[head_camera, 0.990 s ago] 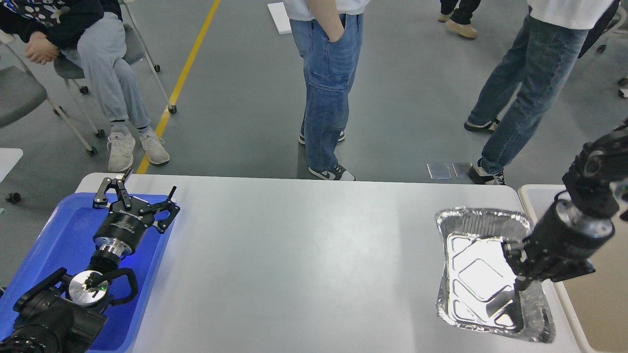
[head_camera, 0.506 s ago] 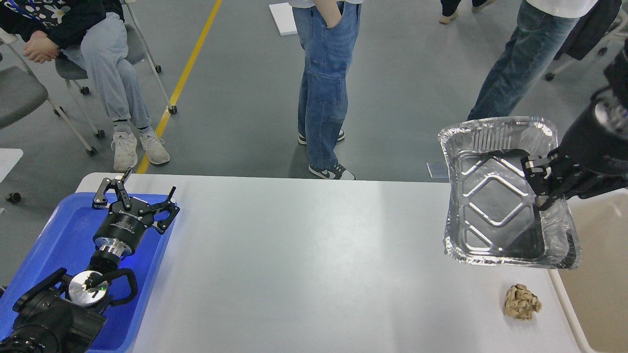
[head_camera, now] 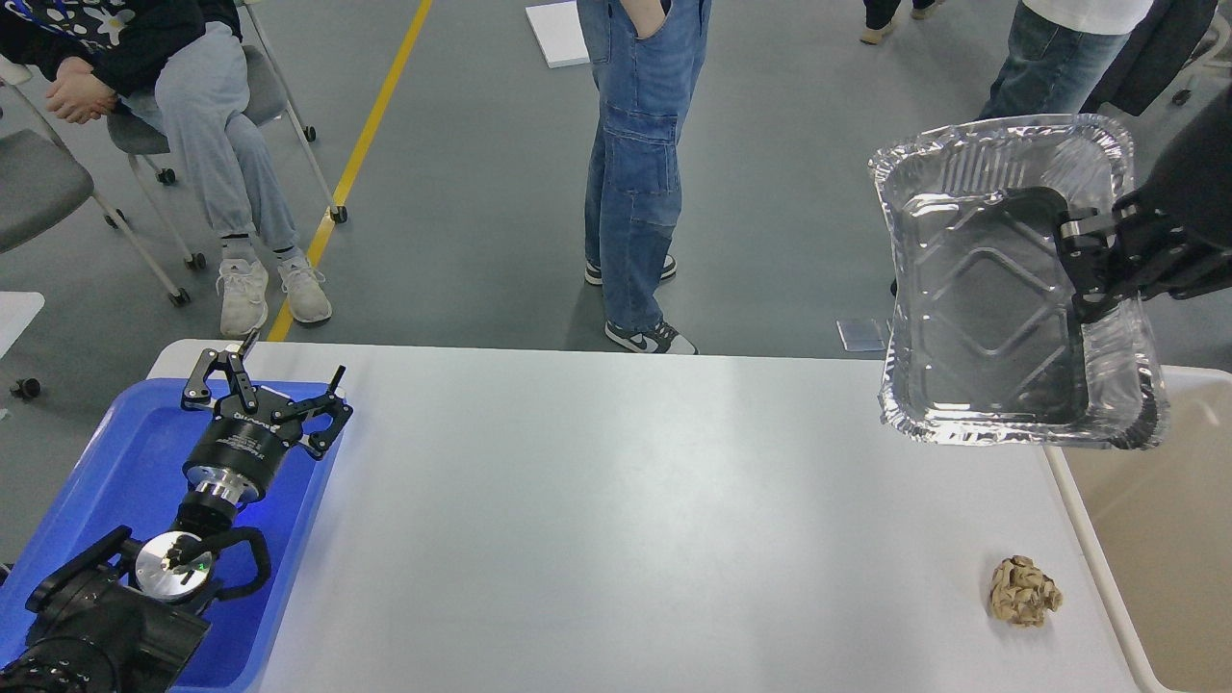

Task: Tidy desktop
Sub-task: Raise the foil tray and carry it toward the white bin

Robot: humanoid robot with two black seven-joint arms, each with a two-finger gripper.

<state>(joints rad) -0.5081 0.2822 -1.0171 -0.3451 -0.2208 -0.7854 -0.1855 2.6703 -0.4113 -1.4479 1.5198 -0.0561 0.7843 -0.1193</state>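
Observation:
The white-grey desktop (head_camera: 616,510) fills the lower view. My right gripper (head_camera: 1092,274) is shut on the right rim of a silver foil tray (head_camera: 991,308) and holds it tilted, high above the desktop's far right corner. A crumpled tan paper ball (head_camera: 1025,592) lies on the desktop near the front right. My left gripper (head_camera: 269,385) is open and empty, hovering over the blue plastic tray (head_camera: 106,481) at the left.
A beige rimmed bin (head_camera: 1165,549) stands off the desktop's right edge. Several people stand or sit on the grey floor beyond the desktop, with wheeled chairs (head_camera: 58,192) at the far left.
My right gripper has lifted the foil tray from the desktop, up and to the right. The paper ball that lay under it now shows. The left arm has not moved.

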